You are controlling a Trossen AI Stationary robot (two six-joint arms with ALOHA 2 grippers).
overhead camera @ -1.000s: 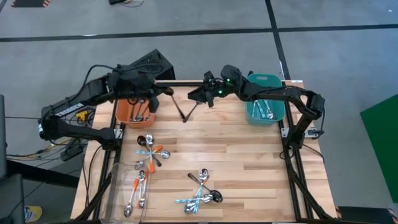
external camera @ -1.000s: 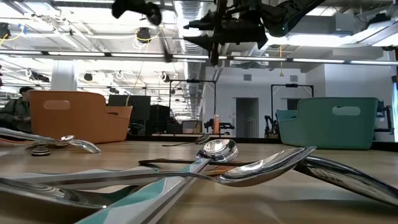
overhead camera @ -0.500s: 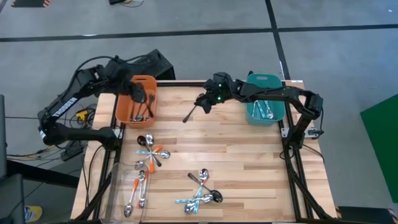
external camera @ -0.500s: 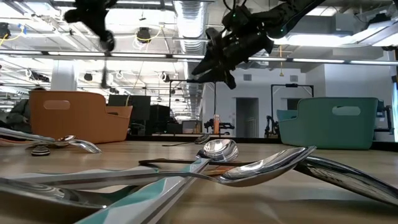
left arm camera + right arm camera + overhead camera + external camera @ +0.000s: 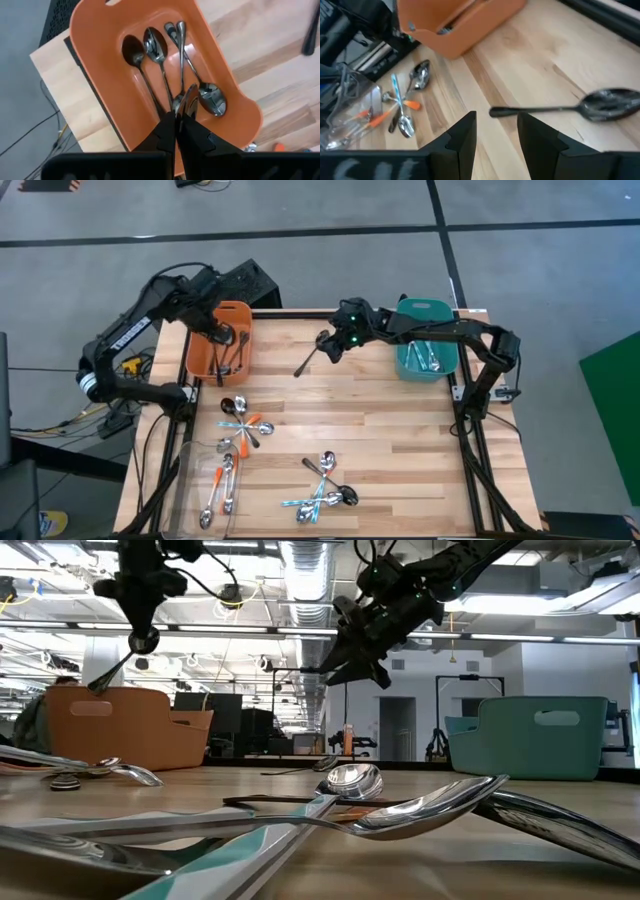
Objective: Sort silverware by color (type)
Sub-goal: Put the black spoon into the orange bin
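Several spoons are still spread over my wooden table (image 5: 400, 430): a mixed cluster of shiny bowls with light-blue and orange handles (image 5: 241, 426) near the left side, another cluster with dark and light-blue handles (image 5: 325, 486) toward the front, and a few orange-handled ones in a clear tray (image 5: 200, 480) at the front left corner. One all-dark spoon (image 5: 309, 358) lies alone on the wood near the back edge, just beside my right gripper (image 5: 331, 350), whose fingers stand apart with nothing between them. My left gripper (image 5: 176, 116) hangs over the orange bin (image 5: 95, 65), fingers closed on a dark spoon, above four dark spoons with glossy bowls lying in it. I see light-blue-handled spoons in the teal bin (image 5: 440, 308) at the back right.
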